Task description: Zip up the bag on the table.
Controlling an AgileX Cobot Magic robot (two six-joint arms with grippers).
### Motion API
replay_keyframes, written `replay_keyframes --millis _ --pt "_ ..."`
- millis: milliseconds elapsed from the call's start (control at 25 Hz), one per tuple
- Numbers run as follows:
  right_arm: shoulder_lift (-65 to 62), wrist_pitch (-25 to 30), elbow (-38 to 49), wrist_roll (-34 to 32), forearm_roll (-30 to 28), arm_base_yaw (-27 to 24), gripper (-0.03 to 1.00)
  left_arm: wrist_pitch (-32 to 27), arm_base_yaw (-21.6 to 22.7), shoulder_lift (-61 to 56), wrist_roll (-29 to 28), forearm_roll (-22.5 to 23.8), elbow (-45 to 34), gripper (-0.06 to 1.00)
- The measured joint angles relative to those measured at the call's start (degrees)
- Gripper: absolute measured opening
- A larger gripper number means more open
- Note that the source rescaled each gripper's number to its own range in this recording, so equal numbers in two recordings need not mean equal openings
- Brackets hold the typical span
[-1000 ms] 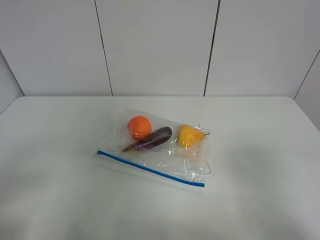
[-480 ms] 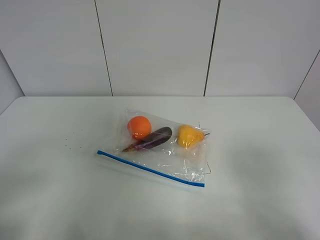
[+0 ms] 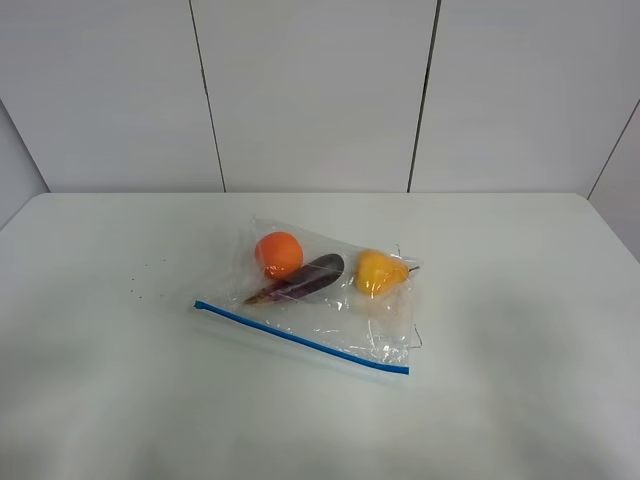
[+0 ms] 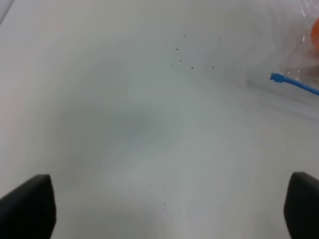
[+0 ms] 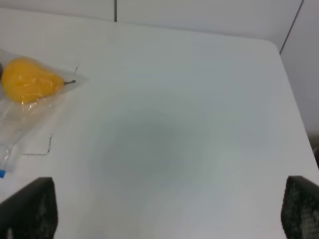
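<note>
Left hand (image 4: 169, 209): fingers wide apart, nothing between them, held above bare counter (image 3: 520, 300). Only the two dark fingertips (image 4: 27, 206) show at the edges of its wrist view. The blue zipper strip's (image 3: 300, 338) near end shows off to one side, well clear of the hand.

Right hand (image 5: 169, 211): likewise wide, empty, over open counter. The yellow pear (image 5: 29, 85) shows through the clear film, apart from the fingers.

Neither hand appears in the high view.

Bag (image 3: 375, 315): lies flat near the counter's middle, set askew. The zipper strip runs along its near long edge, from the left down toward the right. Inside are an orange (image 3: 279, 253), a purple eggplant (image 3: 305, 279) and the pear (image 3: 380, 271), all toward the far side, away from the strip.

Judged: approach not begun; whether the seal is partly closed cannot be told.

Risks:
- The film is thin and slick. A pinch at one end alone may drag the whole bag instead of closing it.
- The produce may roll and shift the bag's angle.
- The strip lies flat on the counter, so fingers may miss it.
</note>
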State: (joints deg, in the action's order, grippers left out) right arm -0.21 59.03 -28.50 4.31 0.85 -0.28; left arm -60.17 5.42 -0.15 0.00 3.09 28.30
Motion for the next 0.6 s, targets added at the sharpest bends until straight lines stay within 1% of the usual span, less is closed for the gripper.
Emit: replay_keyframes --millis 200,600 --pt "0.0 0.0 0.0 -2.0 -0.2 0.0 1.00 0.0 0.0 0.0 0.0 0.0 0.0 1.00" --pt "0.0 0.0 0.0 -2.2 -0.2 0.0 1.00 0.0 0.0 0.0 0.0 0.0 0.0 1.00"
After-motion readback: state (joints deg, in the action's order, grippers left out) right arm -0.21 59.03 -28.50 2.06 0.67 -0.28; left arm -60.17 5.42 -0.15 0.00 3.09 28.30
